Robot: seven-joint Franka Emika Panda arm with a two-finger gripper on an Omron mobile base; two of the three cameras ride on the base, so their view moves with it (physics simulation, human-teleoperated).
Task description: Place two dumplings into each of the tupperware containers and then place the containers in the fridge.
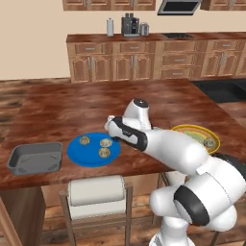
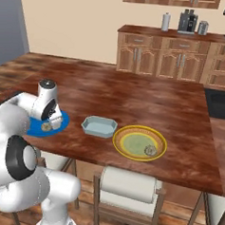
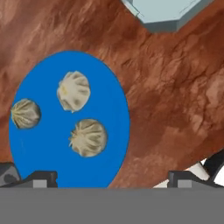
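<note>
Three dumplings lie on a round bright blue plate, which sits near the island's front edge. My gripper hovers above this plate, open with nothing between its fingers. A corner of the small pale blue tupperware container shows just beyond the plate; it stands empty between the two plates. The larger dark grey container stands empty left of the blue plate. A further dumpling rests on the yellow-green plate. The fridge is out of view.
The wooden island top stretches wide behind the plates. Stools with white seats stand under its front edge. Cabinets and a coffee machine line the back wall.
</note>
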